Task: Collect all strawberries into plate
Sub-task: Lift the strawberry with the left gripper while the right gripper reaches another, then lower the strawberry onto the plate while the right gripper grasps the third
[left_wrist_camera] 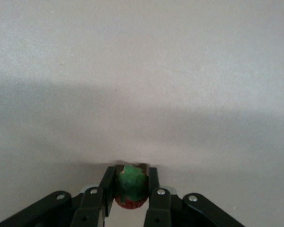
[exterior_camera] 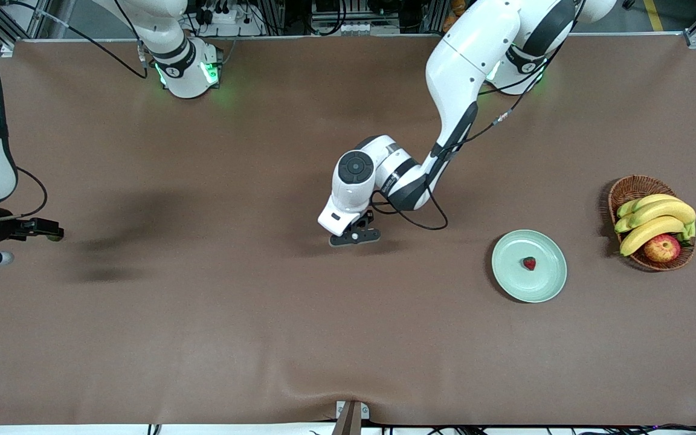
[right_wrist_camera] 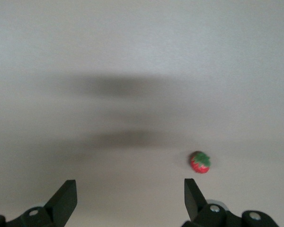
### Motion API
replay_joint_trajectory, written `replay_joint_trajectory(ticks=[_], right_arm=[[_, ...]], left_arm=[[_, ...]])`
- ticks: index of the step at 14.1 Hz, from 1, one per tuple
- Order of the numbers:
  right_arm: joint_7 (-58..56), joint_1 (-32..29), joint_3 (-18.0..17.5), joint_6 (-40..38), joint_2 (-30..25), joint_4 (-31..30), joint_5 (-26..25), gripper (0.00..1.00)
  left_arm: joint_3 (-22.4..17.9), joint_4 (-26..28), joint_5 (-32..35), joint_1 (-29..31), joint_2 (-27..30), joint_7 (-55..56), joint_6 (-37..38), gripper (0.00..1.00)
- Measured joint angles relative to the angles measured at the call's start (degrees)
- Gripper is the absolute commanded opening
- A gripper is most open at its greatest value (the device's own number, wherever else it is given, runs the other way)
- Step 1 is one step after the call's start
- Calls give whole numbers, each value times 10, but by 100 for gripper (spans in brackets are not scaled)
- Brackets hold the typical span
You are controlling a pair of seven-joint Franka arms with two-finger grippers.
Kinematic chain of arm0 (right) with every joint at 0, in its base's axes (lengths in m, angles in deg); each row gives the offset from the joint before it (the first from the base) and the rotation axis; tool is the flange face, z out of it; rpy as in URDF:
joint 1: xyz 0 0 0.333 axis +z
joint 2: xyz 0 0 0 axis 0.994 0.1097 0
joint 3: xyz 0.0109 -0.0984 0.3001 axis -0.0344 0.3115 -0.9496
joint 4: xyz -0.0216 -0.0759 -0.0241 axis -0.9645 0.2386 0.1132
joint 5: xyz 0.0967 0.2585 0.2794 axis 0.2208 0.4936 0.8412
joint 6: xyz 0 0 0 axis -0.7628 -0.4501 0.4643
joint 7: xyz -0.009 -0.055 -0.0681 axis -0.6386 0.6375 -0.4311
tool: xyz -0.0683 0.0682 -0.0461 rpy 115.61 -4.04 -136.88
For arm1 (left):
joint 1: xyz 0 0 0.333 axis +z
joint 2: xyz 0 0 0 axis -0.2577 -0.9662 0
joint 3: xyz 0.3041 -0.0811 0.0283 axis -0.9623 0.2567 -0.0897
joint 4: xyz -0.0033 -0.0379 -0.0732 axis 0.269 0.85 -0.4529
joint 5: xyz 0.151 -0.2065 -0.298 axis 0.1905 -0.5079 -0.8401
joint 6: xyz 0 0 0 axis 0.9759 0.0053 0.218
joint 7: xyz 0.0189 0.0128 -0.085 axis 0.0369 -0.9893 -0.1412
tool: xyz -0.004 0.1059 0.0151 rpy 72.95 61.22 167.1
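My left gripper (exterior_camera: pixel 355 237) is low over the middle of the table, reaching in from its base. In the left wrist view it (left_wrist_camera: pixel 131 188) is shut on a small red strawberry (left_wrist_camera: pixel 131 194) with a green cap, held between the black fingers (left_wrist_camera: pixel 107 182). A second strawberry (exterior_camera: pixel 529 263) lies in the pale green plate (exterior_camera: pixel 550 279), toward the left arm's end. My right gripper (exterior_camera: pixel 19 244) hangs open at the right arm's end of the table. In its wrist view a third strawberry (right_wrist_camera: pixel 199 162) lies on the cloth just outside the open gripper (right_wrist_camera: pixel 130 196).
A brown wicker basket (exterior_camera: pixel 629 184) with bananas (exterior_camera: pixel 656 220) and an apple (exterior_camera: pixel 662 248) stands beside the plate, closer to the table's end. Brown cloth covers the table. A bracket (exterior_camera: pixel 351 414) sits at the table's near edge.
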State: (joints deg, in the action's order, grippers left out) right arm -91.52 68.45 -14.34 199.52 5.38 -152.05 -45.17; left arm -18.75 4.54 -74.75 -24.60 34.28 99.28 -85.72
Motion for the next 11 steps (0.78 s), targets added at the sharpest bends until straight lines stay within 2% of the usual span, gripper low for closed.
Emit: replay_joint_trajectory(ticks=[5, 10, 11], right_arm=[[-70, -21, 12, 102, 13, -43, 0, 100], [-128, -62, 16, 174, 64, -48, 0, 100], [-129, -63, 16, 177, 70, -48, 0, 94]], left_arm=[[-3, -15, 0, 10, 23, 18, 6, 0], [-2, -16, 0, 50, 89, 18, 94, 0], [-2, -16, -1, 58, 104, 18, 114, 0]])
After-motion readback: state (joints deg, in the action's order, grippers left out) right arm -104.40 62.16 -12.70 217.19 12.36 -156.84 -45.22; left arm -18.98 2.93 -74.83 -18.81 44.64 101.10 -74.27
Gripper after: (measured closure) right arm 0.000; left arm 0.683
